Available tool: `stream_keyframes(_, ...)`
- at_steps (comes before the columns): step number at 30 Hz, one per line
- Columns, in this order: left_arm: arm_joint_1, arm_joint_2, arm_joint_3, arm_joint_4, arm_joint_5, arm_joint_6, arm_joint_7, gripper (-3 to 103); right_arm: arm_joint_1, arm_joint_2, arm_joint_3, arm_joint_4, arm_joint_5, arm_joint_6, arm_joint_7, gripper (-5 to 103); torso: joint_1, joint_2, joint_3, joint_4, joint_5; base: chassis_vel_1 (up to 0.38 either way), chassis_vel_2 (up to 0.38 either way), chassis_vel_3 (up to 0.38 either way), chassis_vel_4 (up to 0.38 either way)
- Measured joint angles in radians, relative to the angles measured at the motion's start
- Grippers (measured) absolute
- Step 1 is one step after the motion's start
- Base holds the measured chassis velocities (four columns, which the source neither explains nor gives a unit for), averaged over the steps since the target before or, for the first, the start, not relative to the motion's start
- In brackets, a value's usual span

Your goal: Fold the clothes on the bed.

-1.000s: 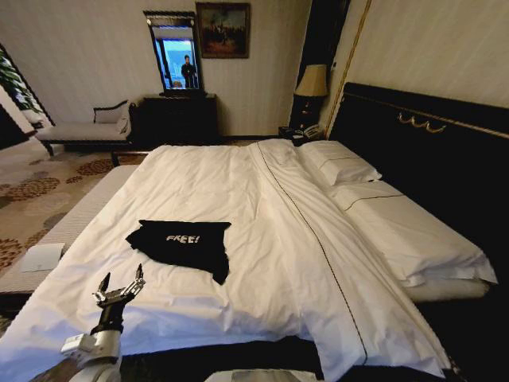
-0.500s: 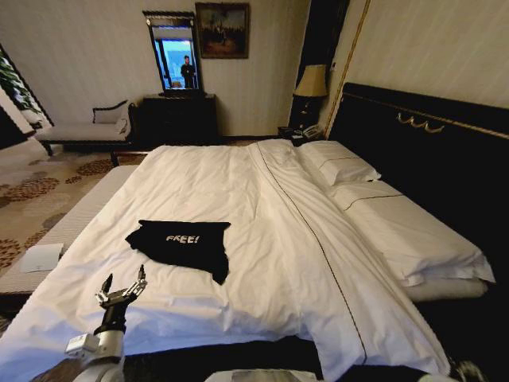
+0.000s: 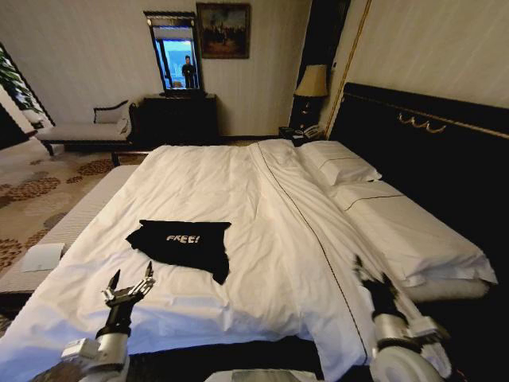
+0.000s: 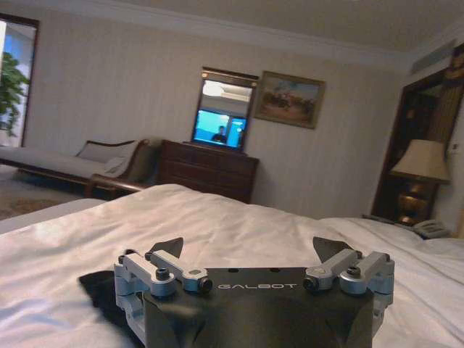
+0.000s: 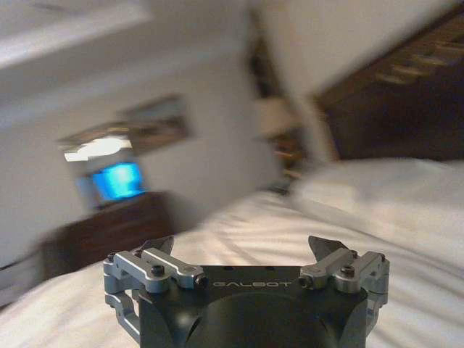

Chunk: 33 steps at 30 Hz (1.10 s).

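The clothes (image 3: 181, 245), a black T-shirt with white "FREE!" lettering, lie crumpled on the near left part of the bed (image 3: 254, 199), which has white bedding. My left gripper (image 3: 131, 278) stands open above the bed's near edge, a little short of the shirt, with nothing between its fingers. A dark corner of the clothes (image 4: 98, 290) shows past the left gripper (image 4: 246, 250) in its wrist view. My right gripper (image 3: 370, 270) rises at the bed's near right side, far from the shirt. In its own wrist view the right gripper (image 5: 243, 246) is open and empty.
White pillows (image 3: 342, 167) lie against the dark headboard (image 3: 429, 135) on the right. A white bench (image 3: 79, 215) runs along the bed's left side. A dark dresser (image 3: 179, 118), a chaise (image 3: 79, 127) and a lamp (image 3: 312, 83) stand by the far wall.
My right arm has risen into view at the bed's near right side. My left gripper has edged slightly toward the shirt. The shirt has not moved.
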Motion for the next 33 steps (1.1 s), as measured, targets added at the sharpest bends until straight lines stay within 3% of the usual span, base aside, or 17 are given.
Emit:
stream_keyframes(1,0.0,0.0,0.003,-0.004,0.001,-0.001,0.006,100,0.001,-0.002,-0.004,-0.004,-0.027,0.016,-0.05,100,0.0,0.0,0.0,0.0001,0.0,0.0,0.0,0.0,0.0)
stream_keyframes(2,0.002,0.0,0.006,-0.012,0.001,-0.002,0.022,100,0.003,-0.003,-0.01,-0.019,-0.079,0.069,-0.136,100,0.0,0.0,0.0,0.0001,-0.0001,0.0,0.0,0.0,0.0)
stream_keyframes(4,0.002,0.004,0.007,-0.031,0.001,-0.002,0.049,100,0.005,-0.004,-0.015,-0.047,-0.16,0.156,-0.236,100,0.0,0.0,0.0,0.0001,0.0001,0.0,0.0,0.0,0.0)
stream_keyframes(7,-0.002,0.009,0.006,-0.054,0.001,0.002,0.075,100,0.001,-0.004,-0.015,-0.067,-0.243,0.221,-0.29,100,0.0,0.0,0.0,0.0001,0.0002,0.0,0.0,0.0,0.0)
stream_keyframes(12,-0.014,0.007,0.008,-0.085,0.037,0.021,0.103,100,-0.004,0.004,-0.011,-0.076,-0.352,0.257,-0.29,100,0.0,0.0,0.0,0.0,0.0001,0.0,0.0,0.0,0.0)
stream_keyframes(15,-0.018,-0.003,0.013,-0.088,0.054,0.025,0.109,100,-0.007,0.013,-0.007,-0.067,-0.409,0.243,-0.247,100,0.0,0.0,0.0,0.0,0.0001,0.0,0.0,0.0,0.0)
stream_keyframes(24,-0.012,-0.014,0.017,-0.059,0.054,0.011,0.112,100,-0.013,0.026,-0.02,-0.03,-0.388,0.146,-0.13,100,0.0,0.0,0.0,0.0001,0.0,0.0,0.0,0.0,0.0)
stream_keyframes(33,-0.004,-0.008,0.005,-0.062,0.051,0.007,0.103,100,-0.022,0.047,-0.035,-0.03,-0.387,0.151,-0.124,100,0.0,0.0,0.0,0.0,0.0,0.0,0.0,0.0,0.0)
